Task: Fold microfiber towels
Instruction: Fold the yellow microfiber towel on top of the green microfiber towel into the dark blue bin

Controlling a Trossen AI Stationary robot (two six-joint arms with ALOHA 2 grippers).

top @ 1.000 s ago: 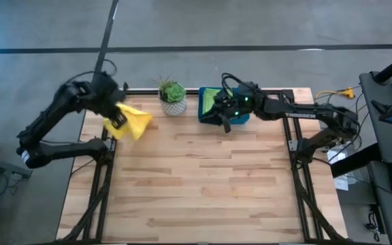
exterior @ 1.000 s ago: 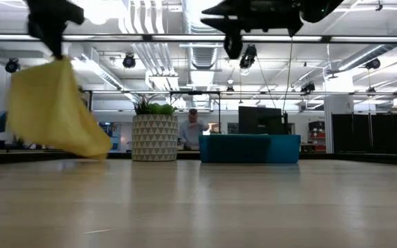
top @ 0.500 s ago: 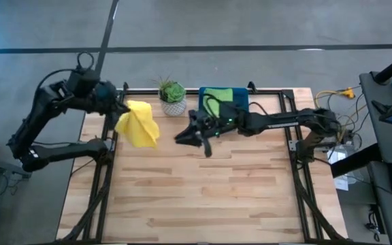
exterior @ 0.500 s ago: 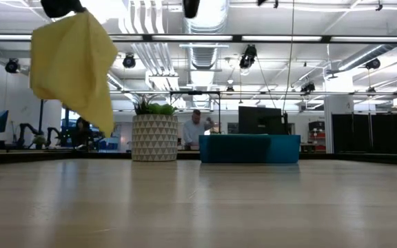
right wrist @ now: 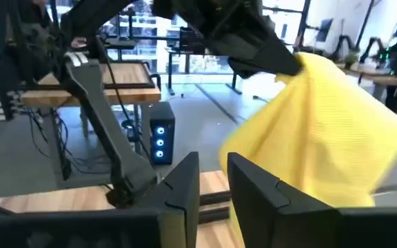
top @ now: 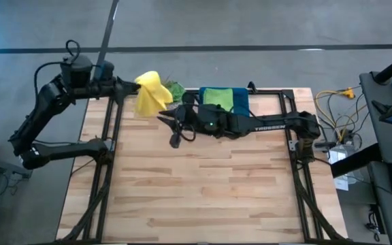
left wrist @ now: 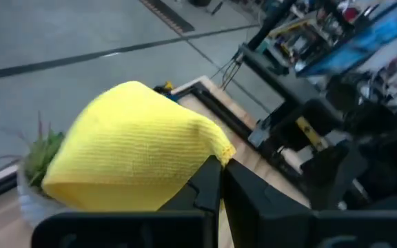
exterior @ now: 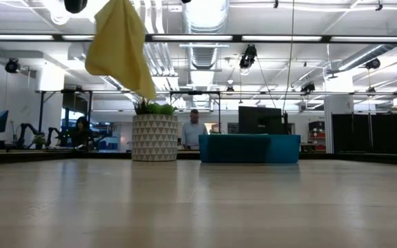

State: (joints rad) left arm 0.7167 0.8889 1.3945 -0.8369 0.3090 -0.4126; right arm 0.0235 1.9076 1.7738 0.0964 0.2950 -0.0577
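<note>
A yellow towel [top: 151, 92] hangs high over the table's far left corner, clear of the wood [exterior: 118, 43], with my left gripper [top: 133, 87] shut on it. My right gripper [top: 169, 128] reaches across from the right and stands just near-right of the towel. Its fingers [right wrist: 185, 184] are a little apart with nothing between them, and the towel [right wrist: 322, 134] fills the view ahead of them. A green towel [top: 215, 96] and a blue towel [top: 241, 99] lie in the teal tray [exterior: 250, 148] at the far edge. My left gripper pinches a bunched corner of the yellow towel [left wrist: 216, 154] between its two fingers. The fingers come nearly level from the table's left. The rest of the cloth [left wrist: 126, 155] billows out past the fingertips and droops slack, lifted clear of the table.
A potted plant [exterior: 154, 136] stands at the far edge between the towel and the tray, partly under the hanging cloth. The table's dark frame rails [top: 114, 129] run along both sides. Bare wood [top: 203, 190] lies in the middle and near part.
My left gripper has risen and tipped from pointing down to nearly level, swinging the yellow towel up and toward the far edge. My right gripper has left the tray and swept toward the table's left, rolling as it went, ending close to the towel.
</note>
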